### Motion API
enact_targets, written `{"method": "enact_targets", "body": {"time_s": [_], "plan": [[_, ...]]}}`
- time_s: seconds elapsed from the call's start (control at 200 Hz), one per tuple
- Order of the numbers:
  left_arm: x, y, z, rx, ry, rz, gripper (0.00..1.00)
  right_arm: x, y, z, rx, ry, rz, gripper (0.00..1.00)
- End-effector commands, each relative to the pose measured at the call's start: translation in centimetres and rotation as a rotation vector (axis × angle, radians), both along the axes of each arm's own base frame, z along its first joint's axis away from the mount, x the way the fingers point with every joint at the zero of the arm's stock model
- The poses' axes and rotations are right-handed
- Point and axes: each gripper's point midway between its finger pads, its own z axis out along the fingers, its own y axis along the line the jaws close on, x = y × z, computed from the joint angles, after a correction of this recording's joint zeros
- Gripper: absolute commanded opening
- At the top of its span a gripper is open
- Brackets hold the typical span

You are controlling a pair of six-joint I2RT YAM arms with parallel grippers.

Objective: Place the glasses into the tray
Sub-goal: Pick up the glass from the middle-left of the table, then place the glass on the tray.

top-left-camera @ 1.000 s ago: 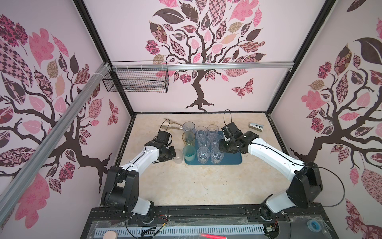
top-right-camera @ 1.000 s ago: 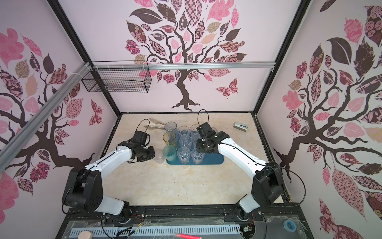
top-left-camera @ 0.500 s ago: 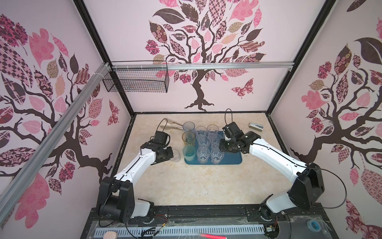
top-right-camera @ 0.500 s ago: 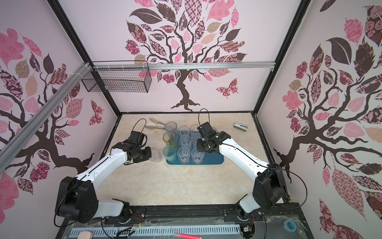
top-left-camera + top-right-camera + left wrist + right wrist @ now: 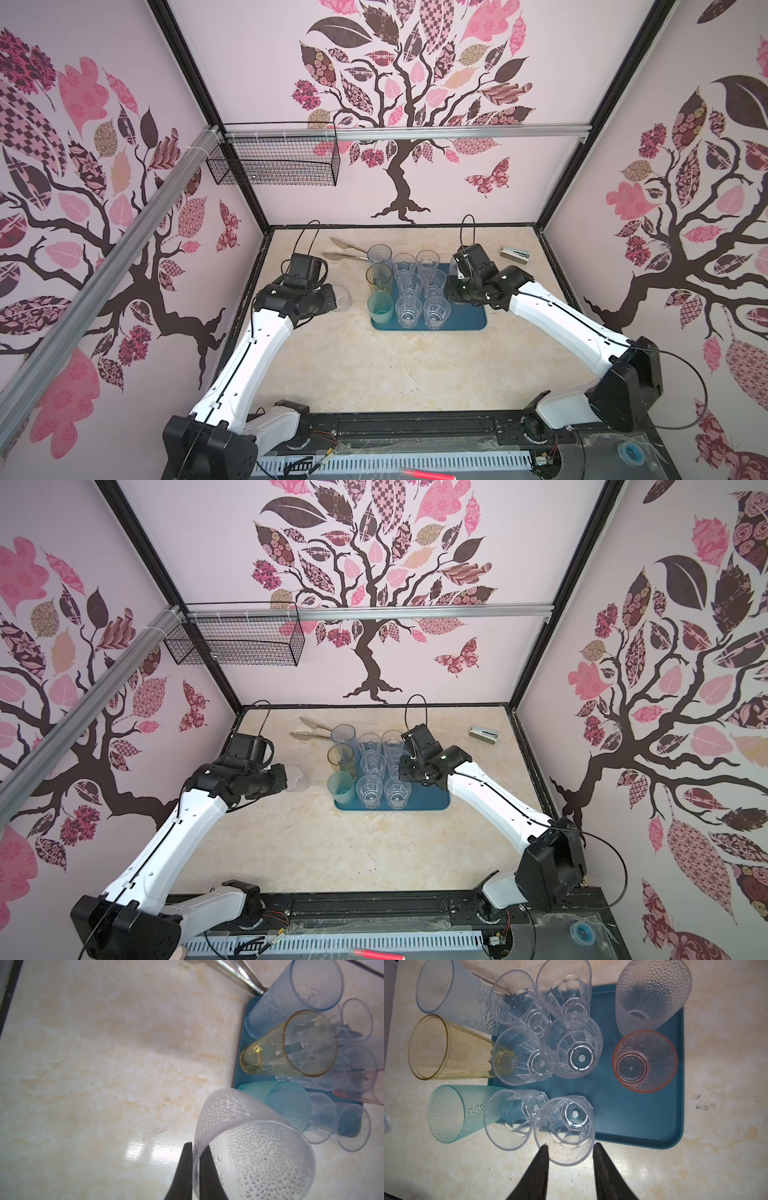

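While the left gripper point(image 5: 196, 1147) is clamped on the rim wall of a frosted, dimpled clear plastic tumbler point(image 5: 259, 1147), one finger inside and one outside, that glass is off the flat dark teal-blue plastic tray point(image 5: 633, 1115), near its left edge. The right gripper point(image 5: 570, 1146) hovers above the tray, jaws apart, holding nothing. Short clear faceted tumblers point(image 5: 573, 1047) and taller tinted ones crowd the tray.

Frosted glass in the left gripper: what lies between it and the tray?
Only bare tabletop separates frosted glass from tray, shown in both top views.
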Motion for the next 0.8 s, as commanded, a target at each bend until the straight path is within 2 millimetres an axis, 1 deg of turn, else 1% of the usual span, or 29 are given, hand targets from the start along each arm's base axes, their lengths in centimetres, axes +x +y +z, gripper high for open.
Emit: {"method": "enact_targets", "body": {"time_s": [0.0, 0.095, 0.16, 0.2, 0.27, 0.38, 0.42, 0.49, 0.53, 0.625, 0.675, 0.705, 0.71, 0.72, 0.795], "plan": [[-0.2, -0.7, 2.4, -0.003, -0.029, -0.028, 0.0, 0.4, -1.0, 2.0, 0.014, -0.055, -0.027, 0.39], [0.3, -2.6, 4.0, -0.002, -0.063, -0.075, 0.0, 0.7, -1.9, 2.3, 0.022, -0.063, -0.05, 0.39], [0.9, -4.7, 5.1, -0.006, -0.085, -0.125, 0.0, 1.0, -3.1, 2.4, 0.042, -0.06, -0.08, 0.39], [1.3, -6.3, 5.8, -0.01, -0.101, -0.158, 0.0, 1.1, -3.8, 2.4, 0.059, -0.058, -0.098, 0.39], [1.9, -9.2, 6.6, -0.016, -0.121, -0.219, 0.0, 1.5, -5.6, 2.6, 0.064, -0.067, -0.151, 0.39], [2.9, -14.5, 6.9, -0.016, -0.131, -0.323, 0.0, 2.2, -9.0, 3.0, 0.087, -0.083, -0.259, 0.39], [3.1, -16.5, 7.0, -0.018, -0.134, -0.361, 0.0, 2.4, -10.4, 2.8, 0.107, -0.082, -0.306, 0.39], [3.4, -20.4, 6.9, -0.014, -0.132, -0.436, 0.0, 2.7, -13.0, 2.5, 0.146, -0.081, -0.393, 0.39], [3.3, -22.6, 6.8, -0.009, -0.131, -0.483, 0.0, 2.6, -14.2, 2.2, 0.159, -0.081, -0.435, 0.39], [2.7, -27.4, 5.8, 0.006, -0.113, -0.584, 0.0, 2.3, -16.4, 1.8, 0.171, -0.086, -0.507, 0.39], [2.7, -29.1, 4.9, 0.016, -0.103, -0.611, 0.0, 2.0, -17.1, 1.7, 0.168, -0.089, -0.529, 0.39], [2.6, -29.8, 3.8, 0.025, -0.084, -0.625, 0.0, 1.8, -17.5, 1.7, 0.164, -0.094, -0.541, 0.39], [2.7, -30.1, 4.2, 0.018, -0.093, -0.628, 0.0, 1.8, -17.5, 1.7, 0.163, -0.095, -0.543, 0.39], [2.8, -30.5, 4.4, 0.011, -0.097, -0.634, 0.0, 1.7, -17.7, 1.7, 0.161, -0.096, -0.548, 0.39], [2.7, -32.4, 3.1, 0.023, -0.074, -0.673, 0.0, 1.3, -18.3, 1.5, 0.153, -0.103, -0.571, 0.4]]}}
